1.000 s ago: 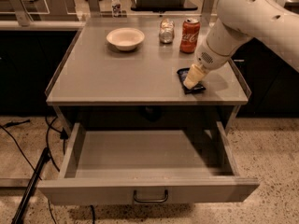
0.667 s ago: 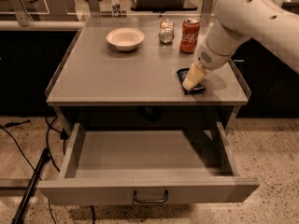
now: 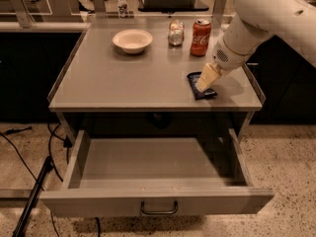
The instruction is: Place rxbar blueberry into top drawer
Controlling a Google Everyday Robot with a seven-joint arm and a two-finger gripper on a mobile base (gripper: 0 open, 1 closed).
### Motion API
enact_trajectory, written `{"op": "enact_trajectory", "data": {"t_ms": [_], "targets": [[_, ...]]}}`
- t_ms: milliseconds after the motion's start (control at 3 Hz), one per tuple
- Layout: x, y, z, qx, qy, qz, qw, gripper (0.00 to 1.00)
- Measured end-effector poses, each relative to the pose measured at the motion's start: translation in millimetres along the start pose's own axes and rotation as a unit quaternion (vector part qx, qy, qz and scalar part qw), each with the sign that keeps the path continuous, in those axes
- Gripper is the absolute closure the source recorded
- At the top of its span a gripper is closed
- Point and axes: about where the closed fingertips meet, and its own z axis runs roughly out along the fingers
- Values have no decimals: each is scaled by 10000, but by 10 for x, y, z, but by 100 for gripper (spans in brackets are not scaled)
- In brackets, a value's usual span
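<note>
The rxbar blueberry (image 3: 199,87), a flat dark navy wrapper, lies on the grey tabletop near its right front corner. My gripper (image 3: 205,82) comes down from the upper right on a white arm, and its cream-coloured tip rests right over the bar, covering the bar's middle. The top drawer (image 3: 158,204) stands pulled wide out below the table, its dark bar handle at the centre of the front panel and nothing visible inside.
A red soda can (image 3: 201,37), a small silvery can (image 3: 175,33) and a white bowl (image 3: 132,40) stand along the back of the tabletop (image 3: 113,83). Low raised rims run along the table's sides. Cables trail on the floor at the left.
</note>
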Motion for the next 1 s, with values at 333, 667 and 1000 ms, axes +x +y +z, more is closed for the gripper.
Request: {"op": "enact_trajectory", "data": {"t_ms": [333, 667, 1000], "targets": [[-25, 62, -148, -149, -156, 68, 9997, 40], [-48, 147, -243, -345, -295, 119, 9989, 37], [-52, 216, -251, -480, -367, 150, 9981, 38]]}}
